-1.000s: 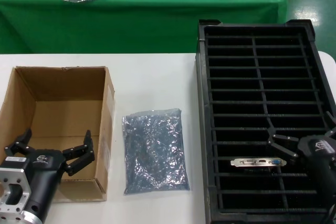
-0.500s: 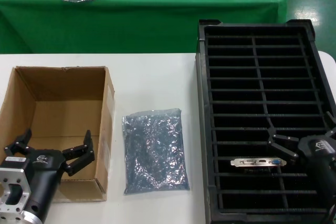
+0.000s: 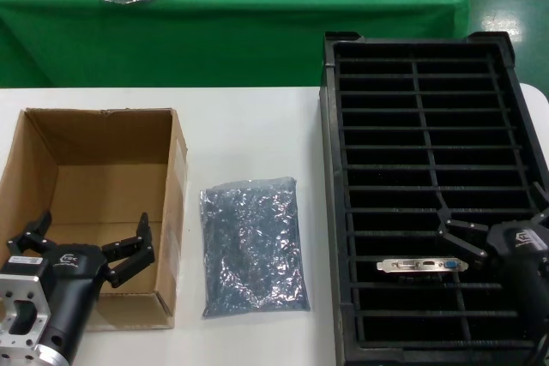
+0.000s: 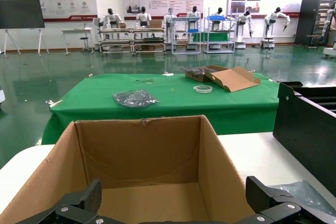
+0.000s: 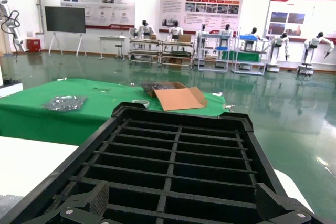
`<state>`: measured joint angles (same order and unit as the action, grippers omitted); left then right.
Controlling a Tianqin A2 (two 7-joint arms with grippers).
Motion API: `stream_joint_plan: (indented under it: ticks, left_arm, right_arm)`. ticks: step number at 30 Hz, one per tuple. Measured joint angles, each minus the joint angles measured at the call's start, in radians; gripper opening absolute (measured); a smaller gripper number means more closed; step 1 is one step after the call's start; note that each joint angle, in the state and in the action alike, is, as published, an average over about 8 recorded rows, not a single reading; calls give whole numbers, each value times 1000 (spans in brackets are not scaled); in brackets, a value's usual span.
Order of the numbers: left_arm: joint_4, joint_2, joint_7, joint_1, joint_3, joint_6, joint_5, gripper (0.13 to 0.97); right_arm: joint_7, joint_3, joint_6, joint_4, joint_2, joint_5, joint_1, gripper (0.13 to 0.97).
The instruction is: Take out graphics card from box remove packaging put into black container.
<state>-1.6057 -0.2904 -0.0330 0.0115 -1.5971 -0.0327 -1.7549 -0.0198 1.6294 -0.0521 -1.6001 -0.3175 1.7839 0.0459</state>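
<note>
Nothing moved; graphics card (image 3: 423, 265) in black container (image 3: 429, 57).

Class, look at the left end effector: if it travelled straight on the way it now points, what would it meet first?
Probably the far wall of the box. The open left end effector sits over the box's near end, aimed along its inside; depth is uncertain.

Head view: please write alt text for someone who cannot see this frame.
The graphics card stands in a near slot of the black container, silver bracket up, with the open right gripper just beside it. On the white table, the empty packaging lies flat between the container and the open box, where the open left gripper hovers.
</note>
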Motion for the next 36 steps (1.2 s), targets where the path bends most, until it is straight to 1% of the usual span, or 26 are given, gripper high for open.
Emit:
stream_joint_plan:
  ticks: [36]
  left_arm:
    - [0,0,0,0,0,0,0,966]
  right_arm:
    - [0,0,0,0,0,0,0,966]
